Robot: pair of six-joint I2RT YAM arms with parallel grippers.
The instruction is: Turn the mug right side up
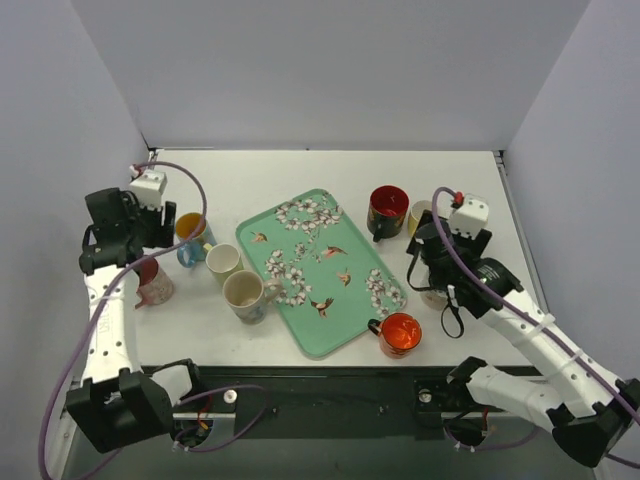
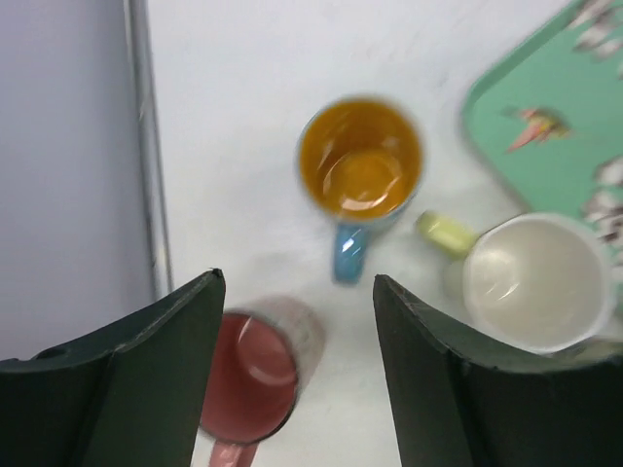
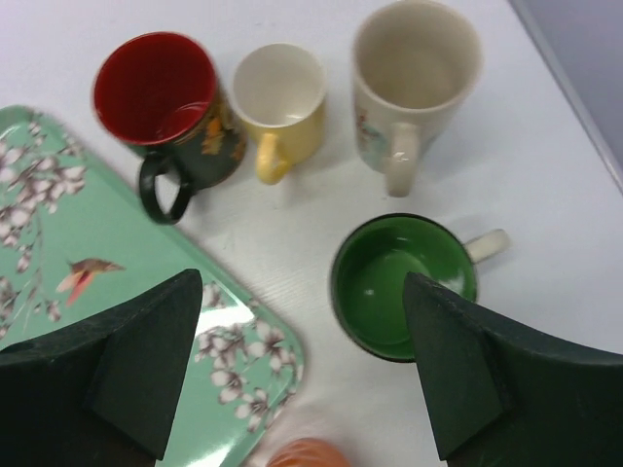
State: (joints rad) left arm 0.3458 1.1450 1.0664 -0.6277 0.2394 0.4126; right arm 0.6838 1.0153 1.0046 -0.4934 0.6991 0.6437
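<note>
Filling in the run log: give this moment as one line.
left gripper: open above upright red-lined mug | right gripper: open above upright green mug
</note>
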